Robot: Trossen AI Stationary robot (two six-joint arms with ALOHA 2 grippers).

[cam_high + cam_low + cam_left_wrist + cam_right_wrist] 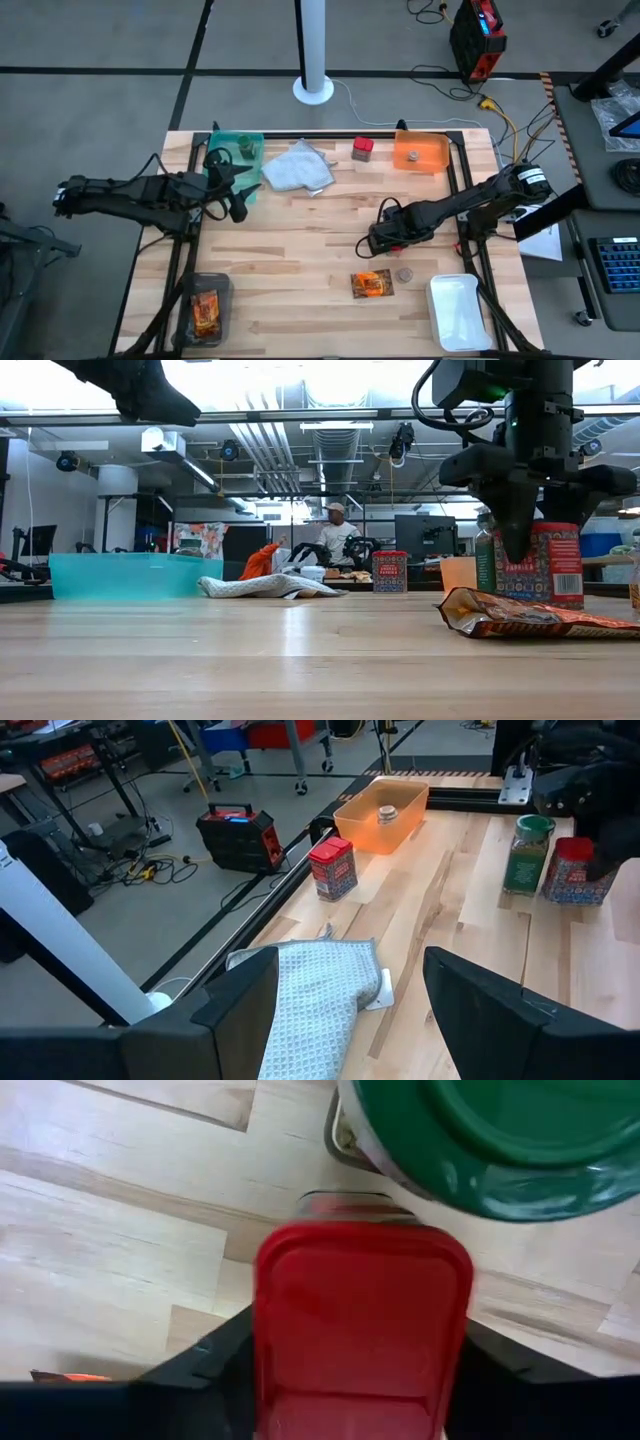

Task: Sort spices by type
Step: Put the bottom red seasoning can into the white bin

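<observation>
Nearest me in the low view lies a crinkled orange-brown packet (530,622), shiny foil, limp and slippery; I'd pinch it by an edge. Just behind it my right gripper (355,1370) has its fingers down either side of a red boxy container (362,1335) near the middle of the table, straddling it; whether they have closed onto it I cannot tell. The box looks stiff, flat-sided and light, so its two flat faces below the glossy lid are the place to grip. A green-capped jar (500,1140) stands just beside it, round and smooth, probably liable to tip. Farther back, my left gripper (350,1010) hangs open and empty just left of the grey cloth (320,995), with another red box (333,868) near the orange tray (355,825).
</observation>
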